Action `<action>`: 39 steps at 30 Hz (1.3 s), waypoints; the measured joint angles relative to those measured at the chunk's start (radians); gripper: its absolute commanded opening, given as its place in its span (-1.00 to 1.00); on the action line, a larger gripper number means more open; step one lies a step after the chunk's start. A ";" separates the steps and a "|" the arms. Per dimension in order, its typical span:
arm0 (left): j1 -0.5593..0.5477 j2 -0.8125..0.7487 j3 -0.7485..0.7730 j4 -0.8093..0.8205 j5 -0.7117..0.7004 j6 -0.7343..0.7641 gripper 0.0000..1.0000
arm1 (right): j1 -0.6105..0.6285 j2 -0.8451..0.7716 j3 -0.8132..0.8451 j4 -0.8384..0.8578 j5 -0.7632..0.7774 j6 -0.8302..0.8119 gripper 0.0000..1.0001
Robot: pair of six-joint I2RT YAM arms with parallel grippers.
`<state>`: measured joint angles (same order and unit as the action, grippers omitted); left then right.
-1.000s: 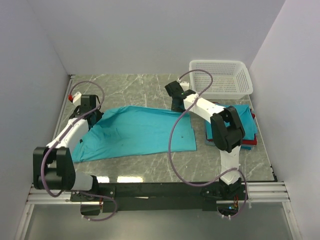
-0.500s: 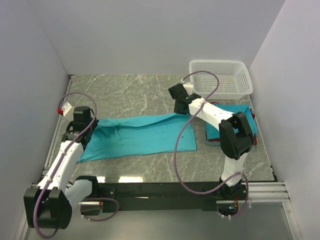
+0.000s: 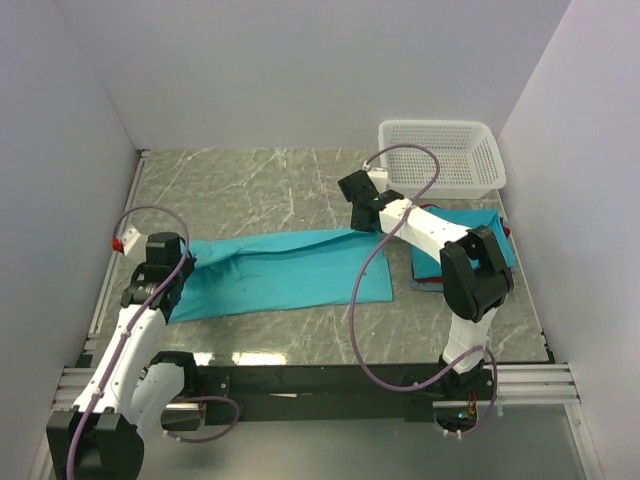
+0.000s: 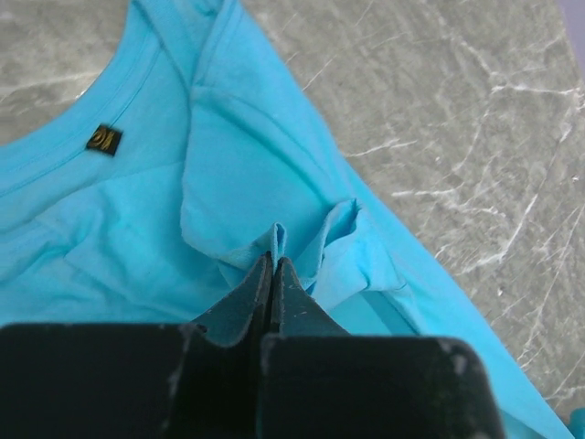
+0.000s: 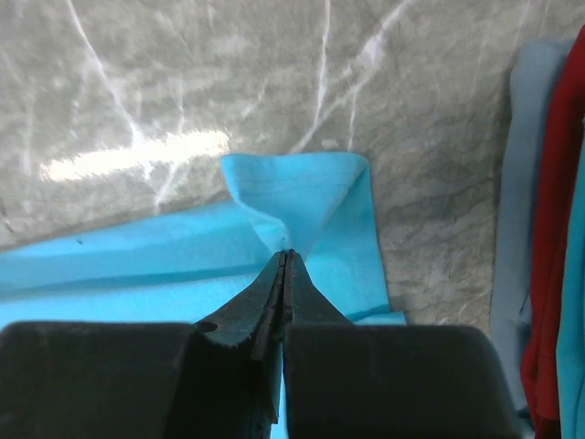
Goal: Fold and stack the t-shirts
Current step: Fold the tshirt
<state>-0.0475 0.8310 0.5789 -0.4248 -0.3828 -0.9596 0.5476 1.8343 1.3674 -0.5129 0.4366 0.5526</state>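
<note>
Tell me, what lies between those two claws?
A teal t-shirt spans the whole stretch from the left gripper to the right gripper; each is shut on an edge of it. The top view shows it.

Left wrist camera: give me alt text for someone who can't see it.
The left gripper is shut on a pinched-up fold of a teal t-shirt lying on a grey marbled table. The shirt's neckline, with a small dark label, shows at upper left; bare table fills the right.

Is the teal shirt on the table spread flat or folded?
Half folded: the shirt lies doubled lengthwise, the left tool and right tool pinching its edge.
</note>
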 measured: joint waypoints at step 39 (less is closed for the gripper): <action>-0.002 0.461 0.091 0.192 0.184 -0.002 0.99 | 0.048 0.177 0.039 -0.012 0.017 -0.150 0.74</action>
<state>-0.0490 1.2919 0.6697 -0.2325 -0.1986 -0.9619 0.5961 2.0109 1.4063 -0.5247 0.4534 0.4030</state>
